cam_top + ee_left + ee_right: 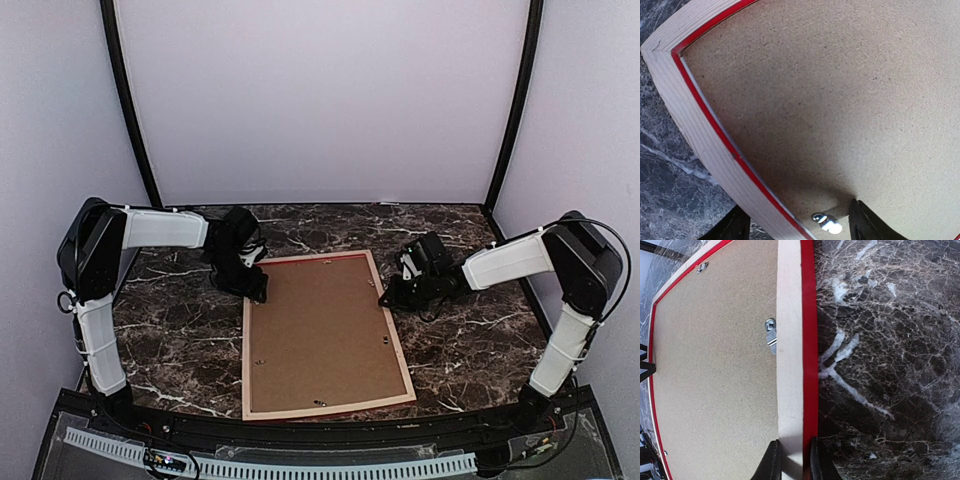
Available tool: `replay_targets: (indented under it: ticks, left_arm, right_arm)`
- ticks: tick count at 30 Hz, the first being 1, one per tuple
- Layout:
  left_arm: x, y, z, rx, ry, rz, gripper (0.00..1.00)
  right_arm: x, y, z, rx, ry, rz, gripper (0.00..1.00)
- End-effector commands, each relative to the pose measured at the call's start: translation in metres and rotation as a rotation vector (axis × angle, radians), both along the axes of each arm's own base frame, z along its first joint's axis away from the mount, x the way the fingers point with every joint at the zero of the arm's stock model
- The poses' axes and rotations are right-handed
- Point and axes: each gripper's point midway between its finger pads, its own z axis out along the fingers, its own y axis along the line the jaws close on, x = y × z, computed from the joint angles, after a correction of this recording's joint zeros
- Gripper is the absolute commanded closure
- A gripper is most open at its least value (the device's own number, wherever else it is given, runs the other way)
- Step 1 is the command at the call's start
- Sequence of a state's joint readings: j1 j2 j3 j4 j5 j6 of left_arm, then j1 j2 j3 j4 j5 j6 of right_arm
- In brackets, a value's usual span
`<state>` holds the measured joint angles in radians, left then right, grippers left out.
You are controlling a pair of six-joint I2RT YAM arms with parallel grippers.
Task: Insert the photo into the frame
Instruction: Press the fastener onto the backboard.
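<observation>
The frame [398, 352] lies face down on the marble table, its pale wood back up and red edges showing. A brown backing board [320, 335] fills it. The photo is hidden. My left gripper [256, 290] is at the frame's far left corner. In the left wrist view my left gripper [797, 223] is open. One finger is outside the rail [695, 130] and the other is over the board beside a small metal clip [826, 222]. My right gripper [388, 295] is at the far part of the right rail. In the right wrist view it [795, 460] is shut on that rail [790, 340].
Several metal clips sit along the frame's inner edge; one of these clips [771, 335] lies just ahead of the right fingers. Dark marble tabletop [470, 340] surrounds the frame. Black posts and pale walls stand behind it, and a cable tray [300, 465] runs along the near edge.
</observation>
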<state>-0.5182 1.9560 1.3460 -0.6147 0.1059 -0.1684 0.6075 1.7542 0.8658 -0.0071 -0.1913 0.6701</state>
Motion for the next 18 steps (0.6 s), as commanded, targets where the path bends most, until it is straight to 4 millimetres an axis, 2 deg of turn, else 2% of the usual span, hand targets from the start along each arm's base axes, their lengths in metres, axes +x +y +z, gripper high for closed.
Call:
replay_targets:
  ticks: [1,9,18]
  left_arm:
    - [-0.018,0.005,-0.005,0.018,0.046,-0.016,0.31]
    - [-0.024,0.011,-0.01,0.031,0.062,0.012,0.5]
    - [-0.037,0.009,-0.014,-0.005,0.105,0.013,0.59]
  right_arm:
    - [-0.037,-0.017,-0.048,-0.065,0.191,-0.019,1.0]
    - [-0.036,-0.016,-0.048,-0.06,0.191,-0.017,1.0]
    - [-0.039,-0.018,-0.048,-0.058,0.192,-0.02,1.0]
